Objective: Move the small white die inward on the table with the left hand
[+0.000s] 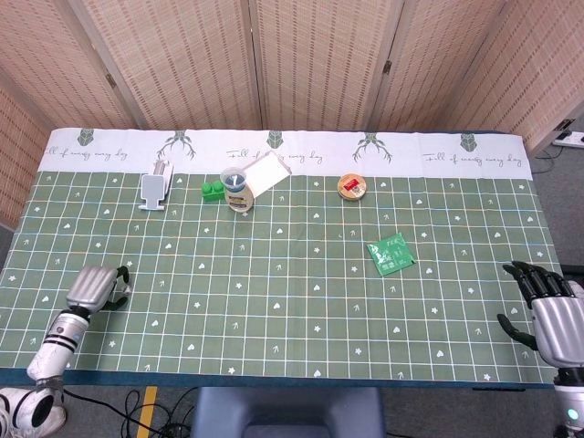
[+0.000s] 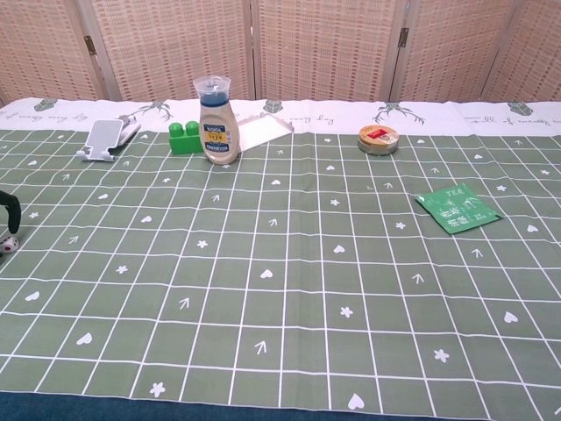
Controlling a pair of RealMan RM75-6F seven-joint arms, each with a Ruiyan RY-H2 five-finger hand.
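The small white die (image 1: 126,290) lies near the left front edge of the green tablecloth, and the chest view shows it cut by the frame's left border (image 2: 4,246). My left hand (image 1: 95,286) sits low just left of it. Its dark fingers (image 2: 11,211) curve down over the die, with the tip just above it. No firm hold shows. My right hand (image 1: 552,313) hovers off the table's right front corner with its fingers spread and nothing in it.
Along the back stand a phone stand (image 1: 155,187), a green brick (image 1: 212,190), a sauce bottle (image 1: 237,190), a white card (image 1: 265,173) and a round tin (image 1: 352,187). A green tea packet (image 1: 390,253) lies centre right.
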